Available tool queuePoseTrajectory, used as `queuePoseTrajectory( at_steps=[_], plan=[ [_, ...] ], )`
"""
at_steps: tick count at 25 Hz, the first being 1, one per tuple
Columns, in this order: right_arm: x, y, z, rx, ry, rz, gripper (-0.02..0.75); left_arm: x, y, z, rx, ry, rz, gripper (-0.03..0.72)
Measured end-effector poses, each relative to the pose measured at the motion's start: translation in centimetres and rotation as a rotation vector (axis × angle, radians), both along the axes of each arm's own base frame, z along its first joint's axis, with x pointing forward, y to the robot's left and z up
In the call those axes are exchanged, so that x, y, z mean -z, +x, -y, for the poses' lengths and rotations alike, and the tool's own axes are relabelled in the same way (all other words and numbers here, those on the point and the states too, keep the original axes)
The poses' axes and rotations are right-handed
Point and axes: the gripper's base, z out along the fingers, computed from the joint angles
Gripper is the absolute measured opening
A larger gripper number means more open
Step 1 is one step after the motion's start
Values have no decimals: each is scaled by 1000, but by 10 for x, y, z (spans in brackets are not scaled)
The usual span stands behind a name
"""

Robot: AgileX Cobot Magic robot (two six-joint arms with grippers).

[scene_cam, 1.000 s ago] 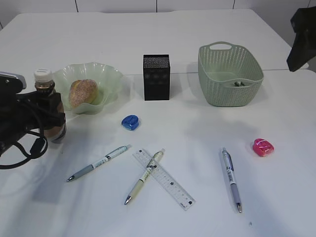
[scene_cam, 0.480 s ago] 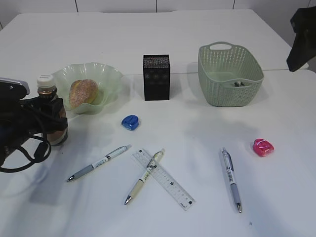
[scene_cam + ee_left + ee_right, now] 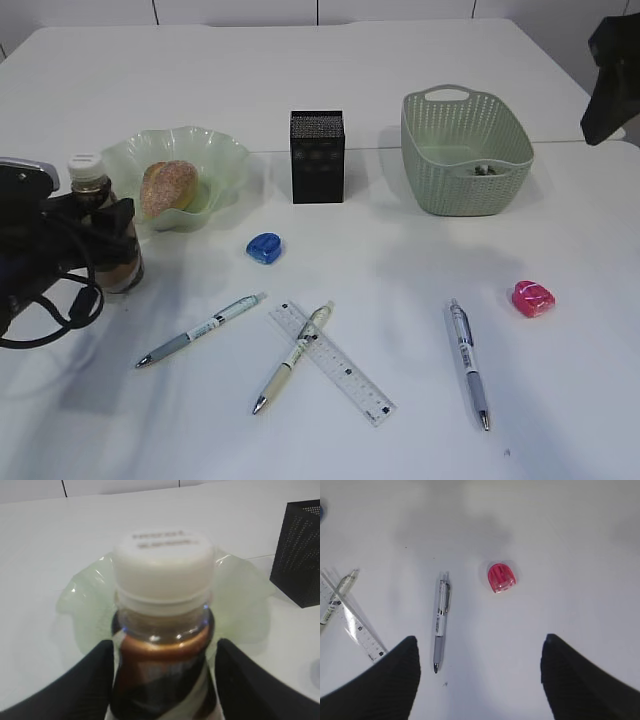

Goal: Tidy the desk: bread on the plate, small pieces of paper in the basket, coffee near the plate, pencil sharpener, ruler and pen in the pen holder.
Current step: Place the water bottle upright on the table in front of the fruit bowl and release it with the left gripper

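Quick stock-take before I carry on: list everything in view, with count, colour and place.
Coffee bottle: 1, brown with white cap, front-left of the plate, between the left gripper's fingers.
Plate: 1, pale green, left rear.
Bread: 1, tan, on the plate.
Pen holder: 1, black, centre rear.
Basket: 1, pale green, right rear; small dark bits inside.
Pencil sharpeners: 2; blue centre, pink right.
Pens: 3; left, middle across the ruler, right.
Ruler: 1, clear, front centre.
Left gripper: fingers clear of the bottle's sides.
Right gripper: open, above the table.
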Motion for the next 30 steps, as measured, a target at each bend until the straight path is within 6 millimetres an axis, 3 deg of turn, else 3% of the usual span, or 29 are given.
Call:
queuePoseTrajectory(
  at_steps=[11, 14, 30],
  plan=[
    [0, 0, 0, 0, 0, 0, 583, -1, 0, 0, 0, -3, 16, 471],
    [0, 0, 0, 0, 0, 1, 583, -3, -8, -2, -4, -1, 6, 471],
    [0, 0, 0, -10, -4, 2, 583, -55, -37, -9, -5, -27, 93, 471]
  ],
)
